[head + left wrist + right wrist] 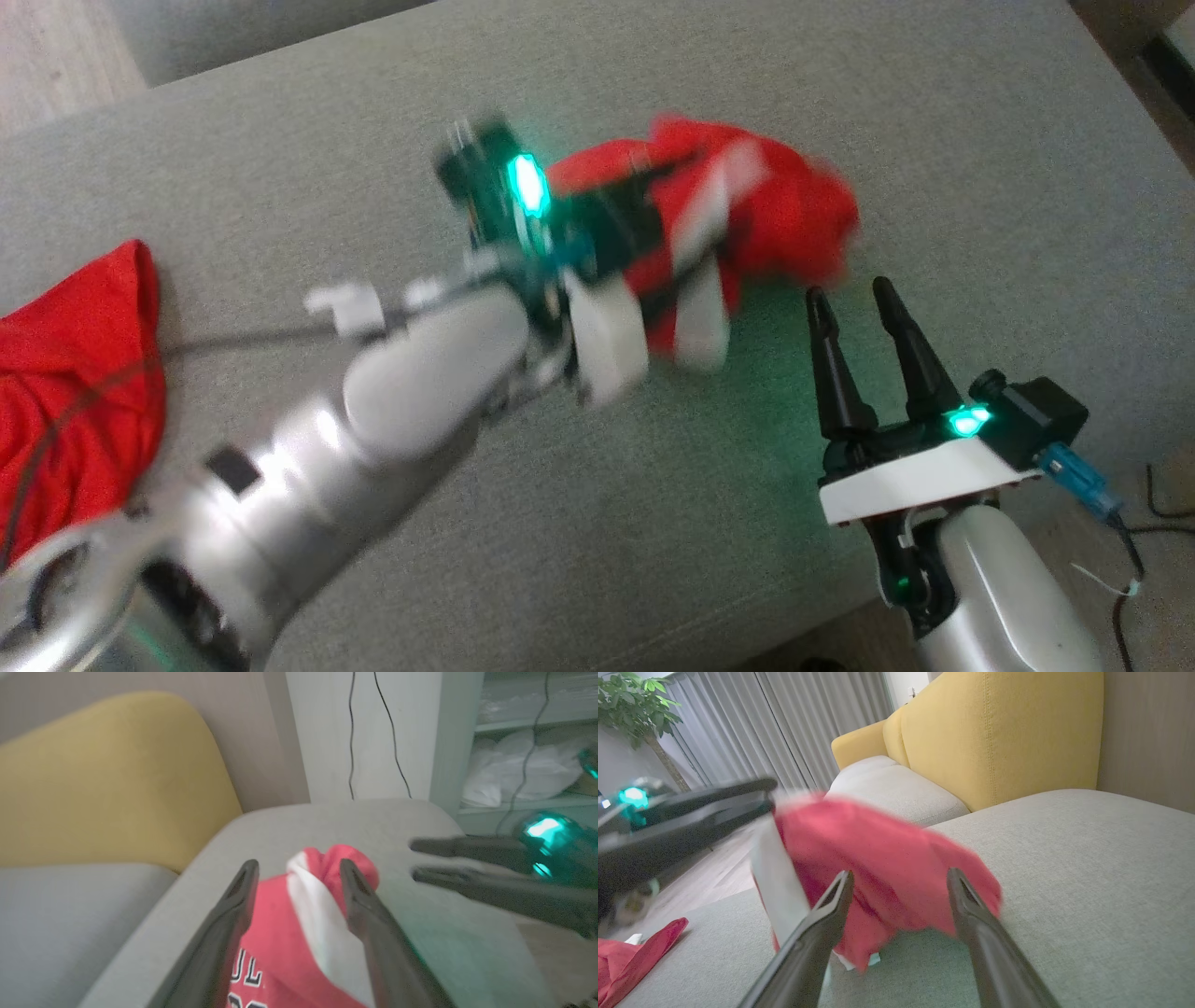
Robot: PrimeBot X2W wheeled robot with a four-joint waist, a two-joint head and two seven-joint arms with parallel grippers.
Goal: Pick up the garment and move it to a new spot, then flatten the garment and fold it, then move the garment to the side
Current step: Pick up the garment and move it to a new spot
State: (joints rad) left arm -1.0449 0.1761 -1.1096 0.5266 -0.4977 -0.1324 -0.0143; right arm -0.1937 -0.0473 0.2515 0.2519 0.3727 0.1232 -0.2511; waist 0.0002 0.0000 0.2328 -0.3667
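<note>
A red garment (794, 215) with white stripes and lettering is bunched on the grey cushion (653, 523), blurred as if in motion. My left gripper (653, 201) reaches over its left part. In the left wrist view the left gripper (299, 868) has its fingers spread apart, with the garment (280, 933) lying between and beyond them. My right gripper (850, 291) stands open just to the right and front of the heap, with nothing between its fingers. In the right wrist view the right gripper (899, 877) points at the garment (887, 858), and the left gripper (773, 795) is at the cloth's upper left edge.
Another red cloth (75, 373) lies at the cushion's left edge. A yellow backrest (994, 732) rises behind the seat. The cushion's front edge runs past my right wrist, with cables (1130, 560) on the floor beyond it. A white wall post (364, 732) stands behind.
</note>
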